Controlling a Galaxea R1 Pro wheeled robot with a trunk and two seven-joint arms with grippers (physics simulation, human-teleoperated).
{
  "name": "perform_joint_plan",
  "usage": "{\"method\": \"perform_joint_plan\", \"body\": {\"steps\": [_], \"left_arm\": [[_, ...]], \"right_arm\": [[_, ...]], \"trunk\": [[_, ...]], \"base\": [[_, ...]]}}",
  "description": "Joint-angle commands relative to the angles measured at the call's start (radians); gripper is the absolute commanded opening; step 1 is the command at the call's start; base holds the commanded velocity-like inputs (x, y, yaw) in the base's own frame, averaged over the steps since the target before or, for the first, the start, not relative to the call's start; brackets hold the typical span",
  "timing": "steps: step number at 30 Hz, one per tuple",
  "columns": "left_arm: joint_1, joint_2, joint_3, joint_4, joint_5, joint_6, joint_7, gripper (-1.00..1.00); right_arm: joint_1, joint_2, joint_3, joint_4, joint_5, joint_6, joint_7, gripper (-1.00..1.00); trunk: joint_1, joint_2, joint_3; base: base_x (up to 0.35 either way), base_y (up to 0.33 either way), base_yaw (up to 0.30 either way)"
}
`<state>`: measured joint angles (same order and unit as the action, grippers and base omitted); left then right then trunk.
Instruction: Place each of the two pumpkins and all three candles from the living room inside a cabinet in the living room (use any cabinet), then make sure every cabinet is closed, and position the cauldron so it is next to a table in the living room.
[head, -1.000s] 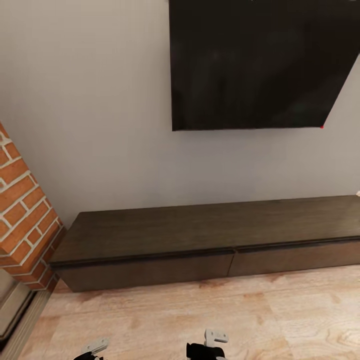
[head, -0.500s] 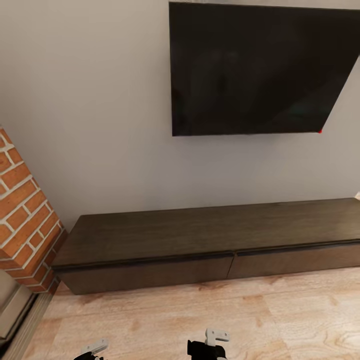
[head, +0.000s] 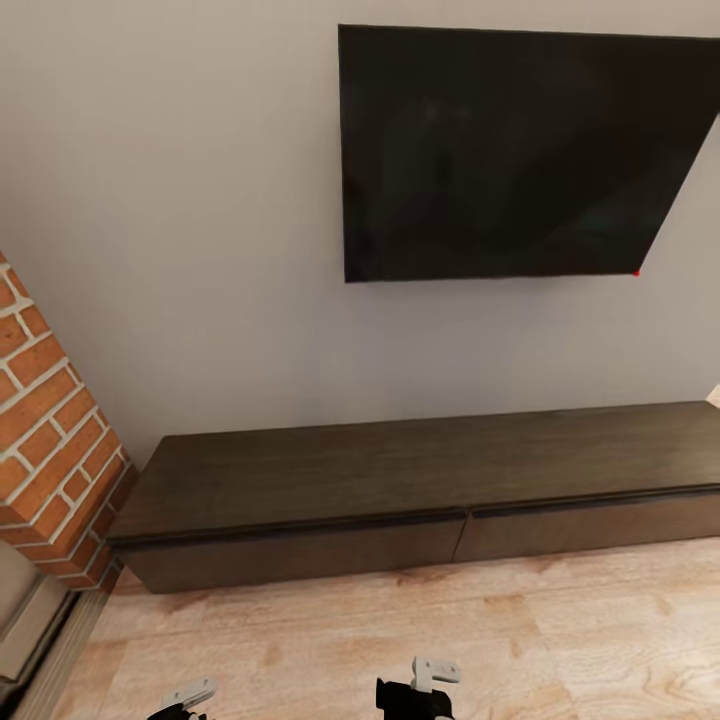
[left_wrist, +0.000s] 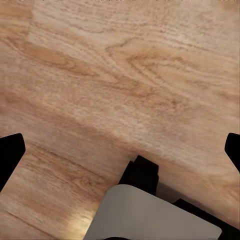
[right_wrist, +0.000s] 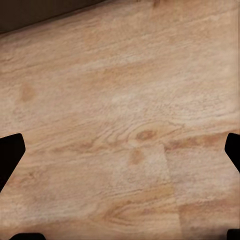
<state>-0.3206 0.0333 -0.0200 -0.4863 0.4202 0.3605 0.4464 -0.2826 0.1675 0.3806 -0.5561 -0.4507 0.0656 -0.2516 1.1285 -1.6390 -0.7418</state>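
We face a grey wall (head: 180, 250) with a dark screen (head: 500, 150) above the long, low cabinet (head: 400, 480), its two visible drawer fronts shut, on pale wood floor (head: 400, 640). Brick (head: 50, 440) stands far left. The cabinet's right end is cut off. Our left gripper (left_wrist: 120, 150) and right gripper (right_wrist: 120, 150) spread wide, empty, over floorboards.

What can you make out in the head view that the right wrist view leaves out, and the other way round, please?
The head view alone takes in the long dark cabinet with both drawer fronts shut, the black TV on the grey wall above it, and a brick column at the cabinet's left end. The right wrist view alone gives a close look at the floorboards' grain and knots, with the right gripper open and empty. Both share the pale wooden floor.
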Motion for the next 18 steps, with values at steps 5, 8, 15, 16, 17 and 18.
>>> {"method": "perform_joint_plan", "body": {"steps": [5, 8, 15, 16, 17, 18], "left_arm": [[0.000, 0.000, 0.000, 0.000, 0.000, 0.000, 0.000, 1.00], [0.000, 0.000, 0.000, 0.000, 0.000, 0.000, 0.000, 1.00], [0.000, 0.000, 0.000, 0.001, 0.000, 0.000, 0.000, 1.00], [0.000, 0.000, 0.000, 0.002, 0.000, 0.000, 0.000, 1.00], [0.000, 0.000, 0.000, 0.008, 0.000, -0.001, 0.000, 1.00], [0.000, 0.000, 0.000, 0.019, 0.000, -0.001, 0.000, 1.00]], "right_arm": [[0.000, 0.000, 0.000, 0.000, 0.000, -0.004, 0.000, 1.00], [0.000, 0.000, 0.000, 0.003, 0.000, -0.011, 0.000, 1.00], [0.000, 0.001, 0.000, 0.018, 0.002, -0.016, 0.000, 1.00], [0.000, 0.001, 0.000, 0.018, 0.002, -0.016, 0.000, 1.00], [-0.001, 0.000, 0.000, 0.019, 0.002, -0.019, 0.000, 1.00], [-0.001, 0.000, 0.000, 0.019, 0.002, -0.022, 0.000, 1.00]], "trunk": [[-0.019, 0.035, 0.016], [-0.031, 0.056, 0.025], [-0.058, 0.105, 0.048], [-0.061, 0.112, 0.051], [-0.065, 0.119, 0.055], [-0.069, 0.126, 0.058]], "base": [[0.000, 0.000, 0.000], [0.000, 0.000, 0.000], [0.000, 0.000, 0.000], [0.000, 0.000, 0.000], [0.000, 0.000, 0.000], [0.000, 0.000, 0.000]]}}
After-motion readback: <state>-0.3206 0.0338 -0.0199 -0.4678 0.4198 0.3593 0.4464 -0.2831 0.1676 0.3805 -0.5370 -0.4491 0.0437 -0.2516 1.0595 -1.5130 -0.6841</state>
